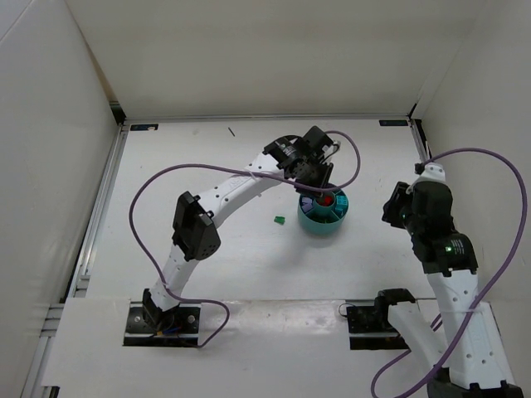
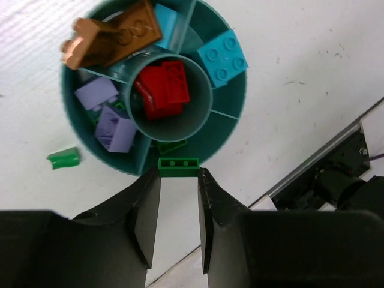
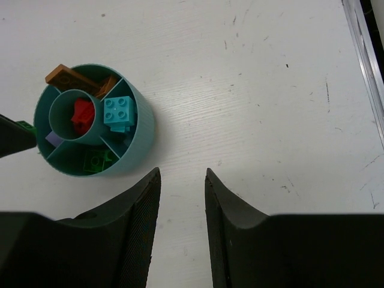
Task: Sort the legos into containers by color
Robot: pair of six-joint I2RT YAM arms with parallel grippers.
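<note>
The teal bowl (image 1: 312, 222) of containers stands mid-table. My left gripper (image 1: 320, 187) hangs over its rim (image 2: 231, 129), shut on a small green lego (image 2: 178, 167) pinched at the fingertips, above the wedge that holds another green brick (image 2: 172, 146). Red bricks (image 2: 163, 89) fill the centre cup. Brown (image 2: 114, 39), blue (image 2: 222, 58) and purple (image 2: 108, 114) legos lie in separate wedges. One more green piece (image 2: 63, 158) lies on the table beside the bowl (image 3: 141, 129). My right gripper (image 3: 182, 174) is open and empty, off to the bowl's right.
White walls enclose the table (image 1: 207, 166) on three sides. A metal rail (image 3: 363, 48) runs along the right edge. The left arm's purple cable (image 1: 348, 157) loops just behind the bowl. The loose green piece (image 1: 280, 220) lies left of the bowl.
</note>
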